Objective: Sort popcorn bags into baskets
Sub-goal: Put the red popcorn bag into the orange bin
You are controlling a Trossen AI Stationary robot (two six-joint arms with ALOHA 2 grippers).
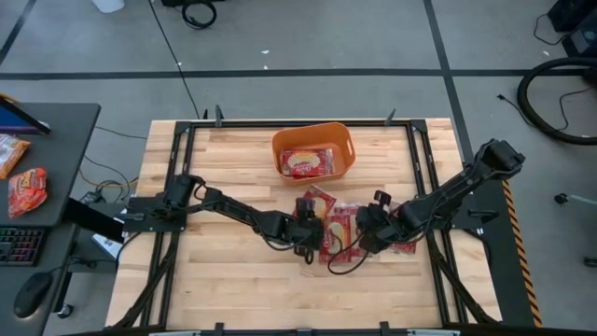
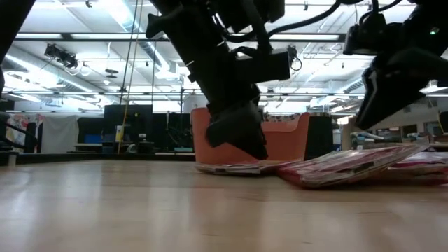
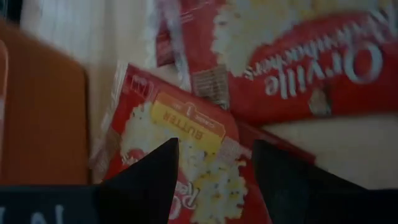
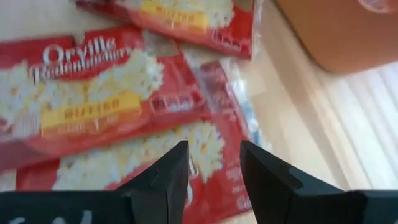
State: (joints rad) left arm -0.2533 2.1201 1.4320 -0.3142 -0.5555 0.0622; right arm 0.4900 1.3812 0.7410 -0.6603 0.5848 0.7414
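Several red popcorn bags [image 1: 338, 233] lie flat and overlapping on the wooden table, near its middle [image 2: 343, 166]. One more red bag [image 1: 306, 162] lies inside the orange basket [image 1: 345, 140], which stands at the far edge [image 2: 287, 140]. My left gripper [image 1: 306, 230] is open, low over the left end of the pile; in its wrist view the open fingers [image 3: 214, 165] stand over a bag with a yellow "BUTTER" label [image 3: 186, 121]. My right gripper [image 1: 366, 230] is open too [image 4: 214, 163], above the bags at the pile's right side [image 4: 112, 112].
The basket is just beyond the pile, also seen in both wrist views [image 3: 37, 112] [image 4: 336, 31]. Black frame rails [image 1: 177, 149] run along the table's sides. A side desk on the left holds an orange snack packet [image 1: 28, 189] and a keyboard [image 1: 17, 245].
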